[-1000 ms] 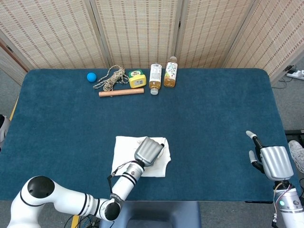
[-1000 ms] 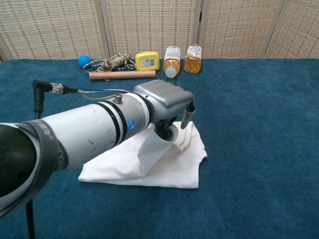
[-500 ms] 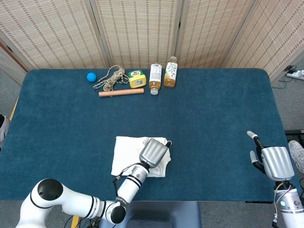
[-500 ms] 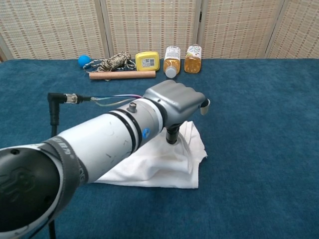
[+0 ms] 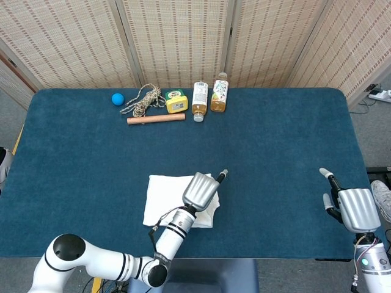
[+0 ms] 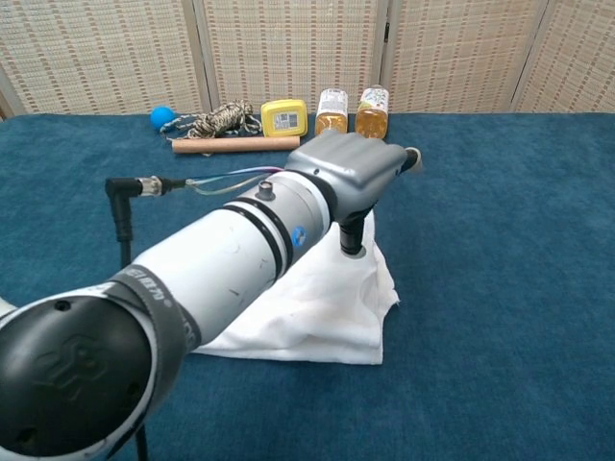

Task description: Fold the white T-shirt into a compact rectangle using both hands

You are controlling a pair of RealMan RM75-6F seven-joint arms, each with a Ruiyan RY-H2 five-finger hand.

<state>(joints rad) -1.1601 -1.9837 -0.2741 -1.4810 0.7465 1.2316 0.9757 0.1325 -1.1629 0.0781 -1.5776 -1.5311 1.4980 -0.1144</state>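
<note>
White cloth, the folded T-shirt (image 5: pixel 177 198), lies on the blue table (image 5: pixel 275 140) near its front edge, a little left of centre. In the head view it reads as a rough rectangle with a fairly straight left edge and far edge. In the chest view its right corner (image 6: pixel 389 288) sticks out in an uneven point and the near edge runs crooked.

Over the shirt's right part hangs the left hand (image 5: pixel 201 189), its grey back turned up. One finger (image 5: pixel 223 174) points out past the shirt's right edge over bare cloth-free table. In the chest view a dark fingertip (image 6: pixel 352 245) comes down to the cloth or just above it; no fabric is seen gripped, and the rest of the fingers are hidden under the hand, so I cannot tell how wide it stands.

At the front right corner of the table the right hand (image 5: pixel 349 206) sits well apart from the shirt, holding nothing, fingers (image 5: pixel 327 177) extended forward.

Between the two hands the table is wide open blue surface. Along the far edge sit a blue ball (image 5: pixel 117 99), a rope (image 5: pixel 142 99), a wooden stick (image 5: pixel 156 119), a yellow tape measure (image 5: pixel 176 101) and two bottles (image 5: pixel 209 97).
</note>
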